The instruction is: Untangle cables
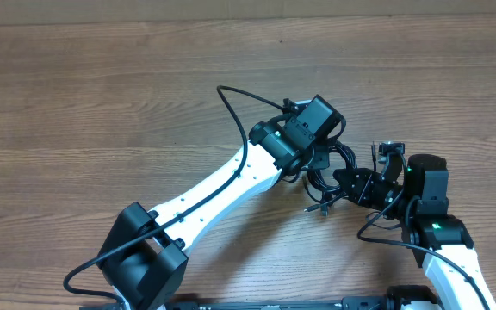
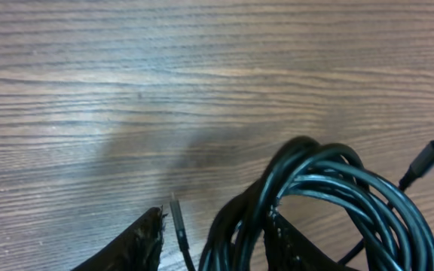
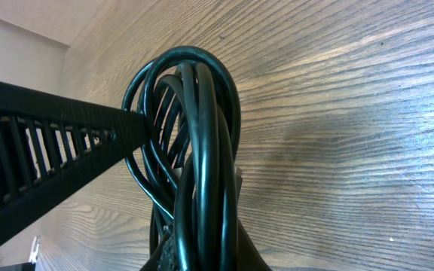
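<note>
The cables are a coiled bundle of thin black cords between my two grippers at the table's middle right. In the left wrist view the bundle runs between the fingers of my left gripper, close against the right finger. The left finger stands apart from it, so the jaws look open. A small plug lies between the fingers, and another plug sticks out at the right. My right gripper is shut on the bundle, which rises in loops from its jaws. My left gripper and right gripper nearly meet.
Loose plug ends stick out above the wooden table below the bundle. The left arm's own thick black wire arcs above it. A black slotted bar reaches in from the left and touches the loops.
</note>
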You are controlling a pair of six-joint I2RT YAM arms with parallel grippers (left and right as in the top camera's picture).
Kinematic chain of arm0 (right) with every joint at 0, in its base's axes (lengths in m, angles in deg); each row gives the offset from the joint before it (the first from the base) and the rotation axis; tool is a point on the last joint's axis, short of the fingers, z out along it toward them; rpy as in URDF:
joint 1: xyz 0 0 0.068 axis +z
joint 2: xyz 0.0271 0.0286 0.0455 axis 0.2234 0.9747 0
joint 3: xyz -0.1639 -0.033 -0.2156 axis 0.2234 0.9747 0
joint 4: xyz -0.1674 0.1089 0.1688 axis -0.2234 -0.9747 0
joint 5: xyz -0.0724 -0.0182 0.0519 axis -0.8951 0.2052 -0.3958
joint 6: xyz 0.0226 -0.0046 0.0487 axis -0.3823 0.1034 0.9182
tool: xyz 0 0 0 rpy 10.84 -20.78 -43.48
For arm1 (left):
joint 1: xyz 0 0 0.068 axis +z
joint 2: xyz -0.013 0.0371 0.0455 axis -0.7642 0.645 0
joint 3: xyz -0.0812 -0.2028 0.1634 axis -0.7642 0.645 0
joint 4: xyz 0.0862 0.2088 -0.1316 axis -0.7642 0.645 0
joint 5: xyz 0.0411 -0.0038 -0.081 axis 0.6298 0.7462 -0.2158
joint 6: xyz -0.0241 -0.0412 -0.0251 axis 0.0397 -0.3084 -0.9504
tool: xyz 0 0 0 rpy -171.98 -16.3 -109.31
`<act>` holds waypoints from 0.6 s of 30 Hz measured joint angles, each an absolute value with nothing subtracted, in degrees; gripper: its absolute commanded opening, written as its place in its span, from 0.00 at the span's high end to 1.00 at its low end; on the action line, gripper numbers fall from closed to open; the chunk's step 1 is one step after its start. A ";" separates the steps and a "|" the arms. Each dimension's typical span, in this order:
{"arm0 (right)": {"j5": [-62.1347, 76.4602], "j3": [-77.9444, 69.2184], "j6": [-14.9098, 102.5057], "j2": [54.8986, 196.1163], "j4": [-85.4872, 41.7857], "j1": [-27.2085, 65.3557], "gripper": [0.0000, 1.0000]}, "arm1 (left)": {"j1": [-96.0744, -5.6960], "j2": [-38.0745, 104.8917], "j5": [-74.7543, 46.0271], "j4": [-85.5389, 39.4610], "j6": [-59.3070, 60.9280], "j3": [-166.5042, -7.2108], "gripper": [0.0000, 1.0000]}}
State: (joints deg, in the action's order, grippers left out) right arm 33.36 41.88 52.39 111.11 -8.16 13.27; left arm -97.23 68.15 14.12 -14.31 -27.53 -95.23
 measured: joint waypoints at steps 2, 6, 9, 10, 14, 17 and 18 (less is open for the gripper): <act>33.34 41.88 52.41 111.11 -8.16 13.27 0.96 | -97.23 68.17 13.24 -14.39 -27.53 -95.23 0.58; 33.38 41.88 52.41 111.11 -8.14 13.27 0.96 | -97.41 68.17 12.37 -14.48 -27.55 -95.23 0.58; 33.36 41.88 52.41 111.11 -8.18 13.27 0.96 | -97.84 68.41 12.19 -14.74 -27.55 -95.23 0.61; 33.36 41.88 52.41 111.11 -8.18 13.27 0.96 | -97.91 68.65 12.17 -14.83 -27.57 -95.23 0.64; 33.36 41.88 52.39 111.11 -8.16 13.27 0.96 | -98.26 70.58 12.19 -14.92 -27.96 -95.23 0.87; 33.38 41.88 52.37 111.18 -8.29 13.31 0.96 | -98.26 71.71 11.71 -15.20 -28.47 -95.23 0.95; 33.38 41.88 52.34 111.20 -8.40 13.31 0.96 | -98.41 71.89 11.76 -15.27 -28.45 -95.23 0.95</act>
